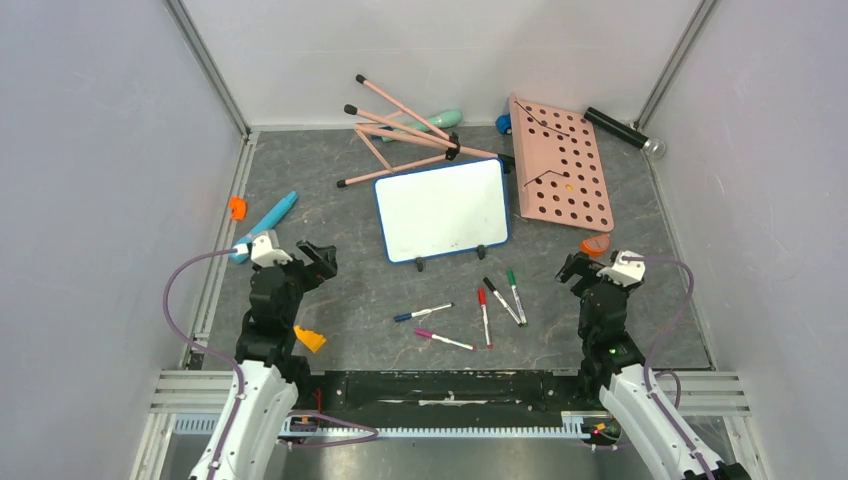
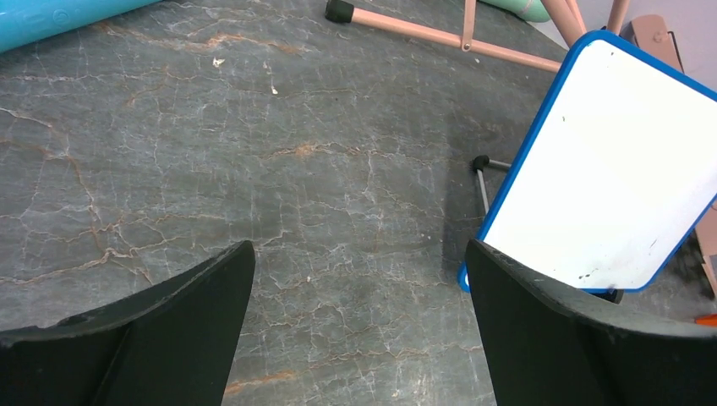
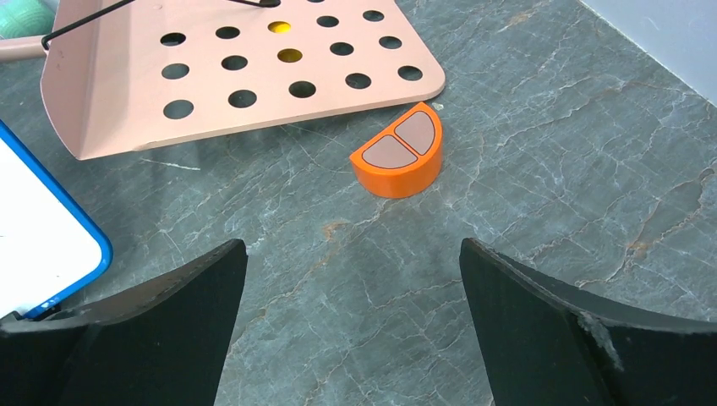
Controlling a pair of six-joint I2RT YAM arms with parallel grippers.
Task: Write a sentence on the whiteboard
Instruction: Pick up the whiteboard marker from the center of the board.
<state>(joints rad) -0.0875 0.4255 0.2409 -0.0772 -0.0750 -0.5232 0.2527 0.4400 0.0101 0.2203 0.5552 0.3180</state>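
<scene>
The whiteboard (image 1: 443,209) with blue frame and black feet lies in the middle of the table, its face blank; no green sentence shows on it. It also shows at the right of the left wrist view (image 2: 609,169) and at the left edge of the right wrist view (image 3: 38,228). Several markers lie in front of it: green (image 1: 515,292), black (image 1: 501,300), red (image 1: 484,315), blue (image 1: 423,313) and pink (image 1: 444,340). My left gripper (image 1: 318,258) is open and empty, left of the board. My right gripper (image 1: 575,268) is open and empty, right of the markers.
A pink board with round holes (image 1: 560,165) lies at the back right, an orange half-round block (image 1: 596,244) by its near corner. A pink folded easel (image 1: 405,135) lies behind the whiteboard. A blue tool (image 1: 268,222) and orange pieces (image 1: 237,207) lie at left, a black cylinder (image 1: 620,130) at back right.
</scene>
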